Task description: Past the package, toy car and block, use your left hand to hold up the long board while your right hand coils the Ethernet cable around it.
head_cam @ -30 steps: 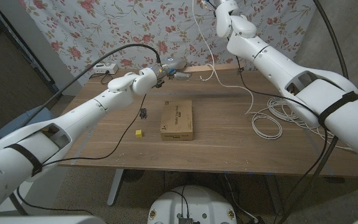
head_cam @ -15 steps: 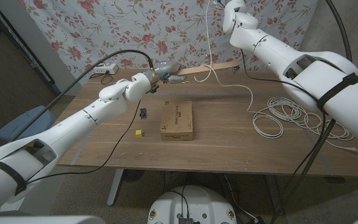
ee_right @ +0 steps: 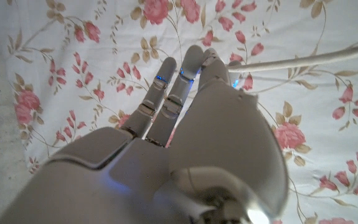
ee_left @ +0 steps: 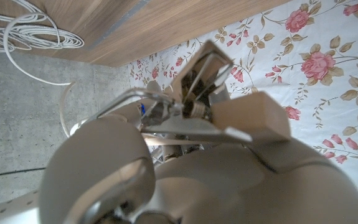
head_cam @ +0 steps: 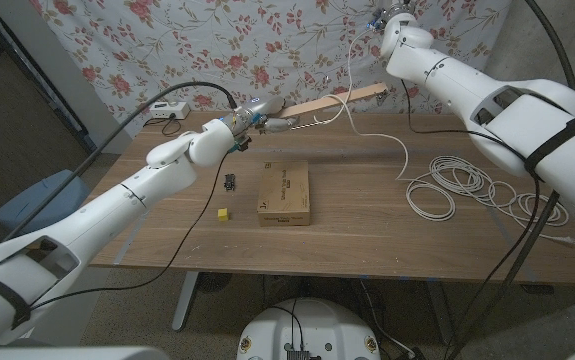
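My left hand (head_cam: 248, 117) grips the near end of the long wooden board (head_cam: 332, 102) beyond the package. The board slants up over the table's back edge, its far end raised. High at the back right, my right hand (head_cam: 391, 18) holds the white Ethernet cable (head_cam: 348, 62). The cable drops from that hand to the board, crosses it, and runs on to a loose coil (head_cam: 459, 186) on the table. In the right wrist view the cable (ee_right: 303, 60) leaves my right hand (ee_right: 191, 124) past its fingers (ee_right: 166, 93). The left wrist view shows my left hand (ee_left: 185, 168) and the coil (ee_left: 23, 31).
A flat cardboard package (head_cam: 284, 192) lies mid-table. A small dark toy car (head_cam: 230, 181) and a yellow block (head_cam: 223, 213) sit to its left. A white box (head_cam: 170, 109) rests at the back left corner. A flowered curtain hangs behind the table (head_cam: 167, 240).
The board's far end has risen off the table and now slants upward. My right hand has moved right and lower with the cable. My left hand has shifted slightly along the back edge.
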